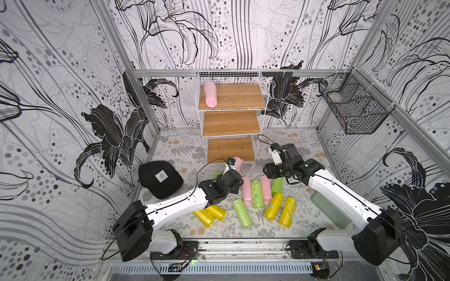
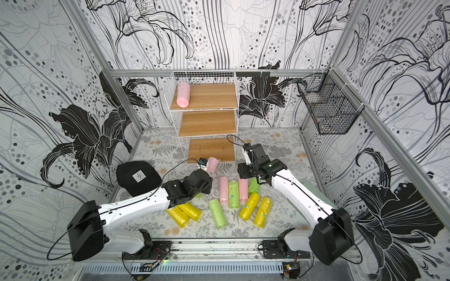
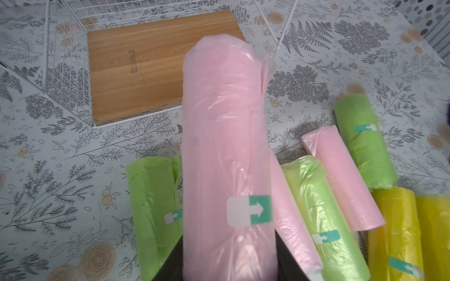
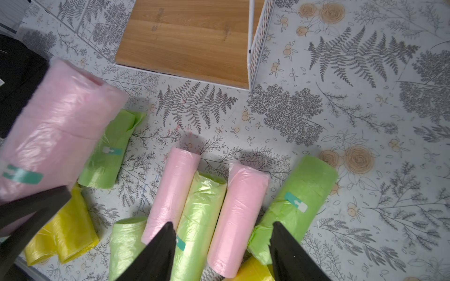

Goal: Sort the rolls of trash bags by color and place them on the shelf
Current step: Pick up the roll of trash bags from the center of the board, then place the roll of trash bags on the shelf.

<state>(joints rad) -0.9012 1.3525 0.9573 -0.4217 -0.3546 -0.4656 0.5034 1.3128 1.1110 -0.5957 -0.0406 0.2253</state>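
Pink sorting in hand: the left gripper [image 3: 230,264] clamps a pink roll [image 3: 226,146], raised just before the shelf [image 1: 230,122] — next it wants lifting to the top board [image 1: 241,96] beside the shelved pink roll [image 1: 210,95] (clear of wire sides). The right gripper [image 4: 222,225] hangs open.

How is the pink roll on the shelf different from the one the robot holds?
The soft pink plastic roll atop the white wire shelf lies alone; the held pink roll is pinched in the left gripper, off the table. The held one shows a teal sticker; the shelf one shows none. Both are pink cylinders.
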